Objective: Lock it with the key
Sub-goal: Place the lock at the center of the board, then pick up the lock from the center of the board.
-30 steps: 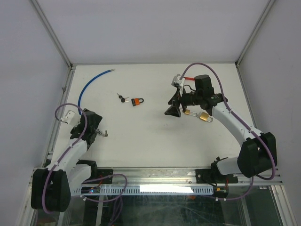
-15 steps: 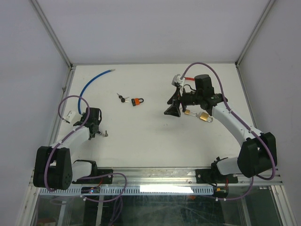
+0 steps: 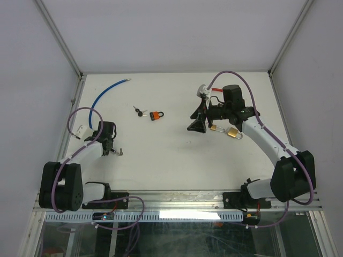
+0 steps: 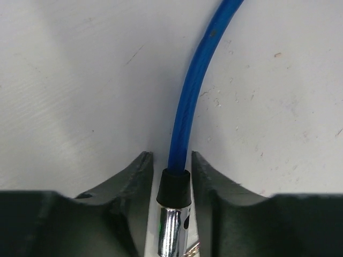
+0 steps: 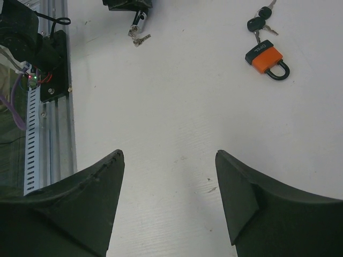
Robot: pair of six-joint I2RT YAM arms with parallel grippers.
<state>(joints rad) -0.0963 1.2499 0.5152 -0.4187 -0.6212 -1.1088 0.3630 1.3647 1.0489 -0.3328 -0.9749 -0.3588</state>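
A blue cable lock (image 3: 99, 99) curves across the left of the table. Its black collar (image 4: 174, 184) and chrome end (image 4: 170, 230) lie between the jaws of my left gripper (image 4: 170, 156) (image 3: 109, 144). The jaws have narrowed close around the end, with thin slits of table still showing on both sides. A small key (image 3: 118, 152) (image 5: 140, 38) hangs at that chrome end. An orange padlock (image 3: 156, 115) (image 5: 265, 58) lies mid-table with a bunch of keys (image 3: 140, 111) (image 5: 260, 24) beside it. My right gripper (image 3: 197, 124) (image 5: 169, 155) hovers open and empty over bare table.
Two brass padlocks (image 3: 233, 133) lie beside my right forearm. A red cable (image 3: 214, 90) with a silver end (image 3: 202, 91) lies at the back right. An aluminium rail (image 5: 45, 107) runs along the near table edge, and frame posts (image 3: 59, 37) border the table.
The left gripper's jaws have narrowed around the blue cable's end, and the left gripper has lowered toward the table. The right arm has not moved.
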